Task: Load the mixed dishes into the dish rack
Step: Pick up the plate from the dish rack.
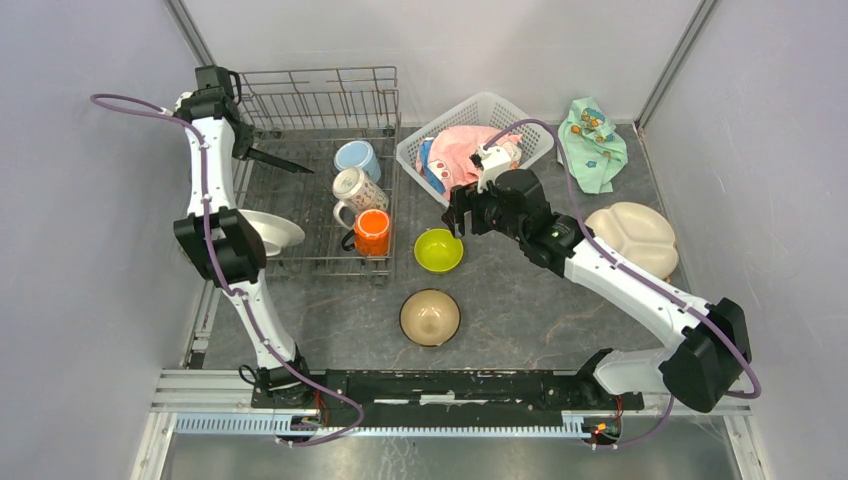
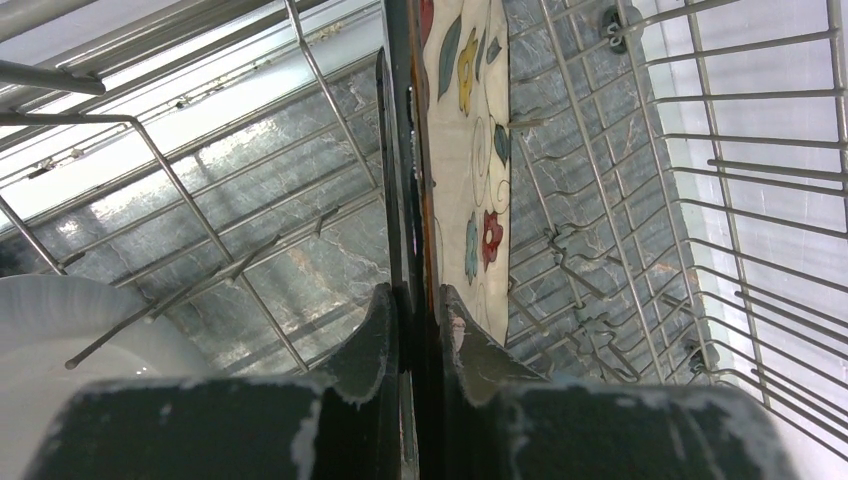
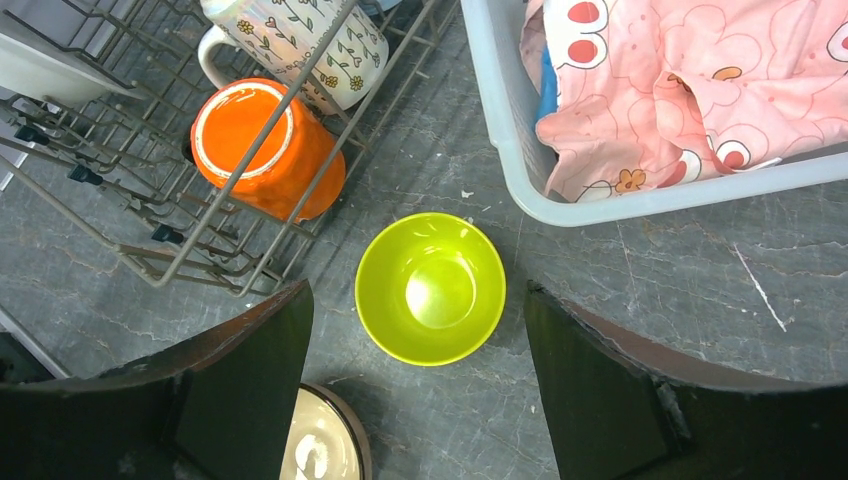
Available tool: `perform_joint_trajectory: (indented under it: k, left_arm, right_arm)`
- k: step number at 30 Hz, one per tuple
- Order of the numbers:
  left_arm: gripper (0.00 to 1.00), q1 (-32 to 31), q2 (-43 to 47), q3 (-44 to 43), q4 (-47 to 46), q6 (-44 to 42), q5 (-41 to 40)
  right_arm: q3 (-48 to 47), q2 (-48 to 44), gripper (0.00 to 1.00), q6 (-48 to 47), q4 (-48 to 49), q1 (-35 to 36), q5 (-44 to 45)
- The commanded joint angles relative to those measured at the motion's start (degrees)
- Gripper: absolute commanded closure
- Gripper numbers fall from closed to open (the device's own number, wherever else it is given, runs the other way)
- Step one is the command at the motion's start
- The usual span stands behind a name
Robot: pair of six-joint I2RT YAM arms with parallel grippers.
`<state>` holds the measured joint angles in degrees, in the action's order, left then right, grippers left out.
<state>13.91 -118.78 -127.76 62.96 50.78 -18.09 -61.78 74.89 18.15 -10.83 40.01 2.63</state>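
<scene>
Overhead, right pincer (image 3: 415, 295) wide apart above glossy round lime-green bowl (image 3: 430, 288); left pincer (image 2: 418, 300) tight on thin flat floral plate (image 2: 465, 150).

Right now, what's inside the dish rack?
A light-blue mug, a patterned mug and an orange mug lie at the dish rack's right side. A white plate sits left, partly covered by the left arm. The left claw holds a floral plate edge-on inside.

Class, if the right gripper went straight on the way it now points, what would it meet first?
The right gripper, open, would meet the lime-green bowl first; the bowl sits directly ahead, centred in the gripper's gap. How far off it lies is unclear.
</scene>
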Motion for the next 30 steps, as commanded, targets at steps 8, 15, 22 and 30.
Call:
perform_joint_trajectory:
  k: [8, 15, 22, 30]
  left_arm:
    - [0.98, -0.24, 8.58, -10.92, -19.30, 2.64, 0.11]
    - [0.98, -0.14, 8.38, -11.27, -22.57, -0.46, 1.37]
    - [0.77, -0.26, 8.35, -7.78, -25.94, 0.83, 5.72]
    - [0.67, -0.21, 10.64, 0.70, -25.87, 1.49, 7.42]
  right_arm:
    - [0.92, -2.46, 0.17, -1.45, 2.13, -0.23, 0.55]
    - [1.33, -2.73, 0.16, -1.77, 2.50, -0.22, 0.54]
    - [1.57, -3.20, 0.16, -1.80, 2.53, -0.24, 0.61]
    - [1.84, -3.68, 0.16, -2.29, 2.39, -0.18, 1.53]
